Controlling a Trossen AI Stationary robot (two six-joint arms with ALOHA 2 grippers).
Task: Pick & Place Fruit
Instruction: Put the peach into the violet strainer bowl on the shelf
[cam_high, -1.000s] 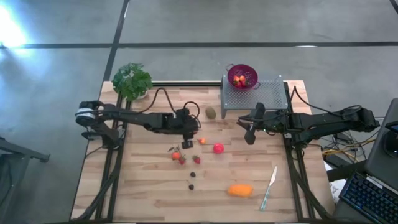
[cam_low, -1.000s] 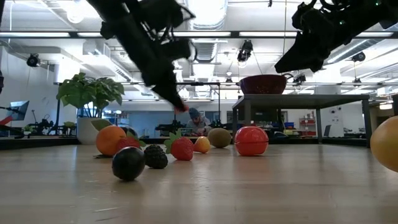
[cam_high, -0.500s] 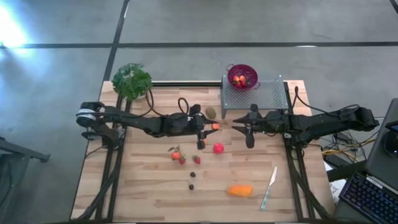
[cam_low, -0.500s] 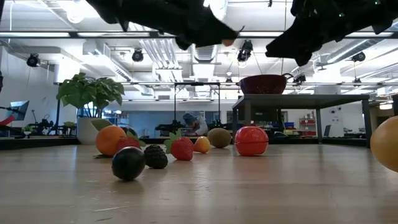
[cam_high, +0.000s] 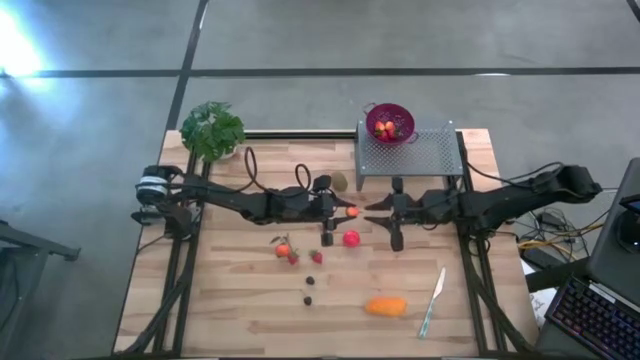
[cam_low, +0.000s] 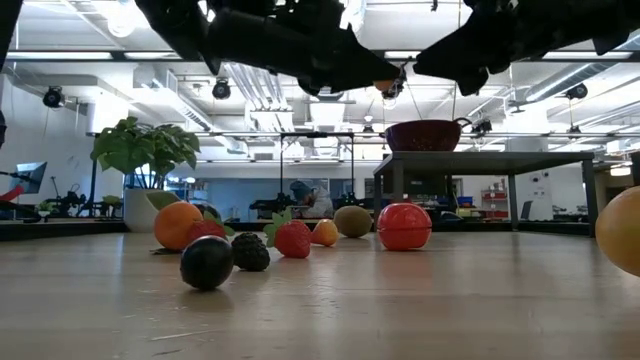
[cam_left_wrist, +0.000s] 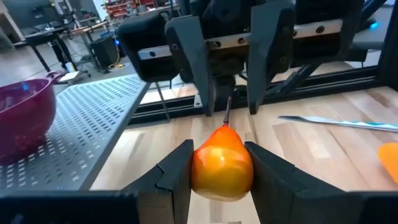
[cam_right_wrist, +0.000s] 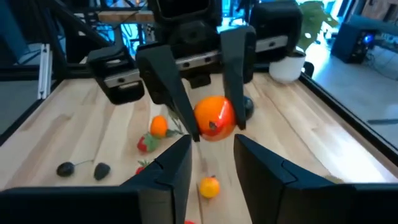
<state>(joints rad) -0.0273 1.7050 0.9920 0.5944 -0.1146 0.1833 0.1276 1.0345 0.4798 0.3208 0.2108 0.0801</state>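
Observation:
My left gripper (cam_high: 346, 211) hangs over the table's middle, shut on a small orange-red fruit (cam_left_wrist: 222, 165) with a thin stem. My right gripper (cam_high: 371, 207) faces it from the right, a short gap away. It is open, with nothing between its fingers (cam_right_wrist: 177, 165). On the table lie a pink-red ball (cam_high: 351, 238), a kiwi (cam_high: 339, 181), strawberries (cam_high: 286, 251), dark berries (cam_high: 308, 290) and an oblong orange piece (cam_high: 386, 306). My left gripper pinches the orange-red fruit by its two sides (cam_left_wrist: 198, 169) between its two fingers. The fingers lie about level and come from the table's left. The fruit is lifted clear of the table, its stem (cam_left_wrist: 227, 112) pointing toward my right gripper.
A purple bowl (cam_high: 390, 122) with red fruit stands on a grey mesh rack (cam_high: 425, 155) at the far right. A green plant (cam_high: 212, 130) is at the far left corner. A pale knife (cam_high: 432, 298) lies near the front right.
My left gripper has risen with the fruit, gone toward the table's right edge and tipped from pointing down to about level. My right gripper has come toward the left and levelled out. The two grippers now face each other closely.

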